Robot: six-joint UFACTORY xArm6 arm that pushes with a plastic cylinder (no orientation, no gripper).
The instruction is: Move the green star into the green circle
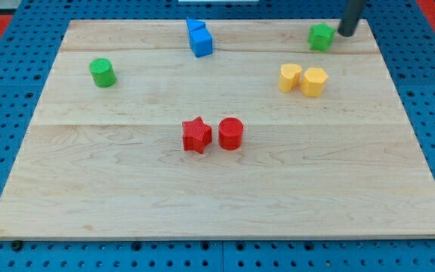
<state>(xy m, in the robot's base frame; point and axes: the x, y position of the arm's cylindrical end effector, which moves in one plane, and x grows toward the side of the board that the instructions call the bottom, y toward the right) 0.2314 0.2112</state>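
Wood board (217, 189), blue pegboard (6, 91) underneath

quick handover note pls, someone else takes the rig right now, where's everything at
My tip sits at the view's top right, just right of the green star, close to it; contact cannot be told.
The green circle stands far off at the view's left edge of the board.
Done: nothing visible yet; star and circle are wide apart.
Left: push the star leftward across the board to the circle; the blue blocks near the top middle lie near that path.

Bright even overhead light, soft short shadows under blocks, sharp focus, faint sheen on wooden board (127, 189)
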